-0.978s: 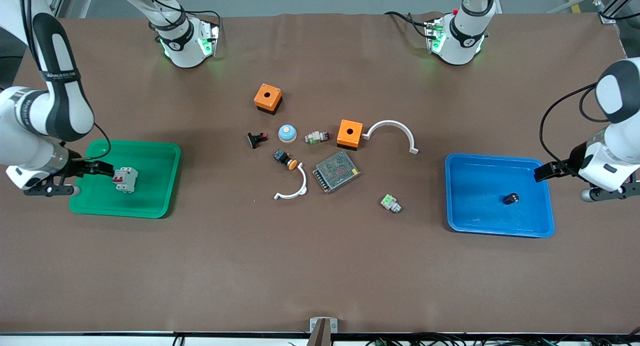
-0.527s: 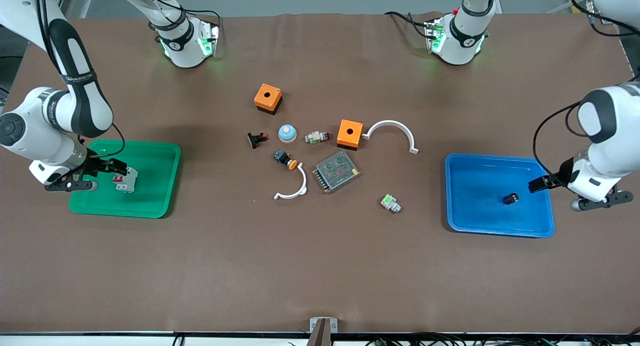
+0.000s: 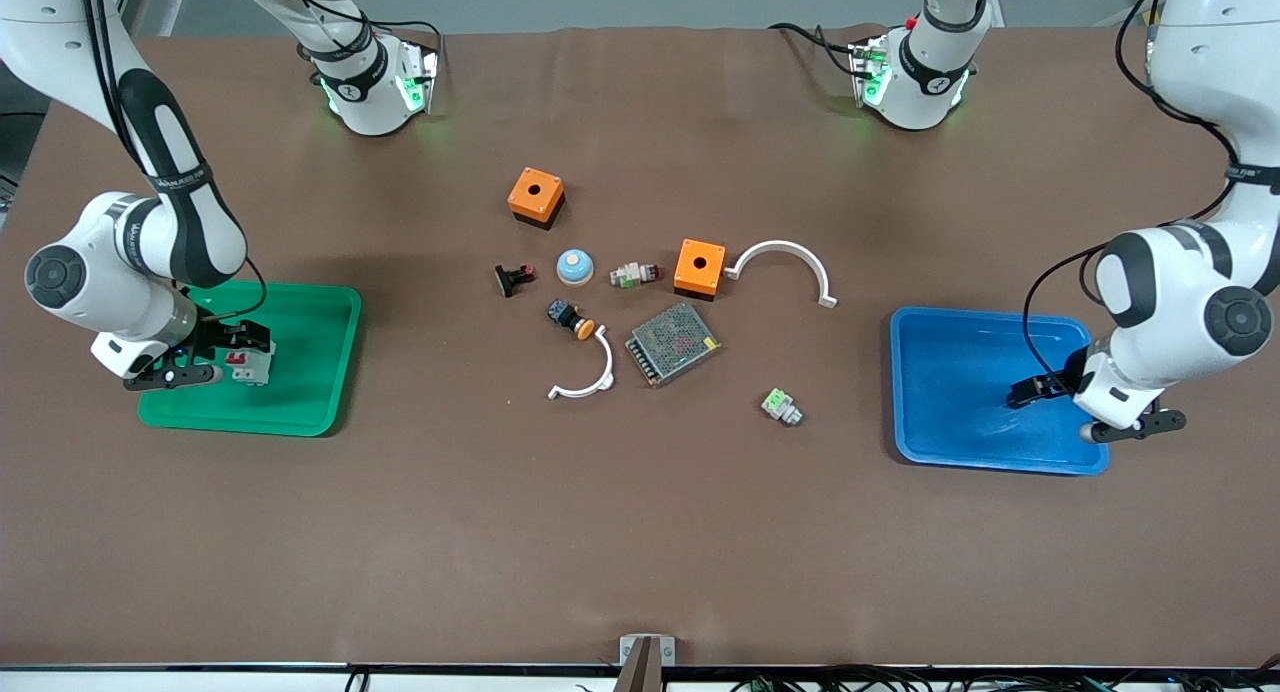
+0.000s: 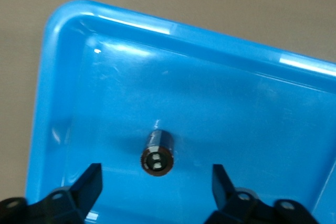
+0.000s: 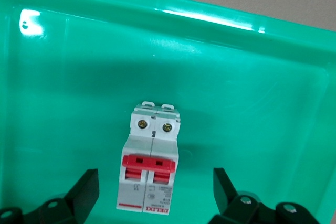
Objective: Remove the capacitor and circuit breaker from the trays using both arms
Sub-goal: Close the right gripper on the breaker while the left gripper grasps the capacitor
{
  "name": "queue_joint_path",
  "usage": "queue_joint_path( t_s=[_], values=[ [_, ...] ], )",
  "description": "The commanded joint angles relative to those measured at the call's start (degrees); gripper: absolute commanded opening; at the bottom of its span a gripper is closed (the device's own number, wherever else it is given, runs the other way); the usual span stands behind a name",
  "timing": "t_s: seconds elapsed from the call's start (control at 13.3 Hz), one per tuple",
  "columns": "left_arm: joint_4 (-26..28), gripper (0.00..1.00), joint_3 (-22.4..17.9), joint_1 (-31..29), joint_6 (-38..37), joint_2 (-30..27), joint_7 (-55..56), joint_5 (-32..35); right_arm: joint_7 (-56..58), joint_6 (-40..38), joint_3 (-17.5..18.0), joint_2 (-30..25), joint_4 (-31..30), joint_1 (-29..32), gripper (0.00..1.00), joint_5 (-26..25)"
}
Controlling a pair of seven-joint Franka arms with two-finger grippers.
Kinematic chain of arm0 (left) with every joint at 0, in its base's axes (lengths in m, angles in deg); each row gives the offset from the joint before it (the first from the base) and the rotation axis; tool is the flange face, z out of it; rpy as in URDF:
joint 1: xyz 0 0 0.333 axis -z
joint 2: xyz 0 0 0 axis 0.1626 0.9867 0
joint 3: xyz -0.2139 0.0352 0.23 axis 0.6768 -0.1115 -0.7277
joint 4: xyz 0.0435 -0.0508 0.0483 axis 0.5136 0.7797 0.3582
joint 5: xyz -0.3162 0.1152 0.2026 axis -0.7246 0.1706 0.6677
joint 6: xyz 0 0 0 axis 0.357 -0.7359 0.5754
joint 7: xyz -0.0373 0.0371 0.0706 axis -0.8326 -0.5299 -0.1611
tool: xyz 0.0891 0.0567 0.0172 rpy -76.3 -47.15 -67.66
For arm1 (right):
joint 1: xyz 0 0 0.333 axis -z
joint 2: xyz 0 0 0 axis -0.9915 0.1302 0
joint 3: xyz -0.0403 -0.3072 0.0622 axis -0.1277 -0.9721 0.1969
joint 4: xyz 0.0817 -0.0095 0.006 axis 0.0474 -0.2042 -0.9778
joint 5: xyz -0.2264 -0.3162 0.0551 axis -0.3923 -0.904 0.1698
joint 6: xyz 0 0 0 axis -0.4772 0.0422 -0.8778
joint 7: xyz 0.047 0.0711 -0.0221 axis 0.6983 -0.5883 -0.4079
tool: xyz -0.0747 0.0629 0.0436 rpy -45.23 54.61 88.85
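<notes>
The breaker (image 5: pixel 148 163), a white block with red levers, lies flat in the green tray (image 5: pixel 236 77). It also shows in the front view (image 3: pixel 252 366), in the green tray (image 3: pixel 310 372) at the right arm's end. My right gripper (image 3: pixel 232 352) is open over it, and in the right wrist view the gripper (image 5: pixel 155 191) has one finger on each side, not touching. The capacitor (image 4: pixel 157 153), a tiny black cylinder, lies in the blue tray (image 4: pixel 52 77). My left gripper (image 4: pixel 156 182) is open just over it. In the front view the left gripper (image 3: pixel 1032 389) hides it, over the blue tray (image 3: pixel 950 392).
Mid-table lie two orange boxes (image 3: pixel 536 196) (image 3: pixel 699 267), a metal mesh power supply (image 3: pixel 673 343), two white curved pieces (image 3: pixel 785 262) (image 3: pixel 585 374), a blue-topped button (image 3: pixel 575 266), a black-and-orange push-button (image 3: pixel 570 318), a black-and-red switch (image 3: pixel 514 278) and green-and-white connectors (image 3: pixel 781 406).
Both arms have swung in over their trays. The right gripper has moved over the breaker and the left gripper over the capacitor. Neither object has moved.
</notes>
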State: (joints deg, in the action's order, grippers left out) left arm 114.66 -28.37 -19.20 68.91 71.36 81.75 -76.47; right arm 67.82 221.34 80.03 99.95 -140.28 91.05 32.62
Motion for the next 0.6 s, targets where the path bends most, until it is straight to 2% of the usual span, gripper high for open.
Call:
queue_joint_path(
  t_s=[0.0, 0.15, 0.38, 0.53],
  values=[
    [-1.27, 0.85, 0.05, 0.0, 1.49, 2.79, -0.81, 0.87, 0.62, 0.44, 0.48, -0.39, -0.66, 0.7, 0.76, -0.26],
    [-1.27, 0.78, 0.05, -0.26, 1.59, 2.97, -1.59, 0.95, 0.62, 0.44, 0.48, -0.21, -0.66, 0.7, 0.7, -0.26],
    [-1.27, 0.75, 0.14, -0.96, 3.34, 4.64, -2.74, 0.87, 0.53, 0.26, 0.48, -0.3, -0.74, 0.88, 0.49, -0.17],
    [-1.27, 0.65, 0.14, -1.23, 3.52, 4.9, -2.83, 0.87, 0.53, 0.35, 0.48, -0.3, -0.74, 1.23, 0.41, -0.17]
  ],
)
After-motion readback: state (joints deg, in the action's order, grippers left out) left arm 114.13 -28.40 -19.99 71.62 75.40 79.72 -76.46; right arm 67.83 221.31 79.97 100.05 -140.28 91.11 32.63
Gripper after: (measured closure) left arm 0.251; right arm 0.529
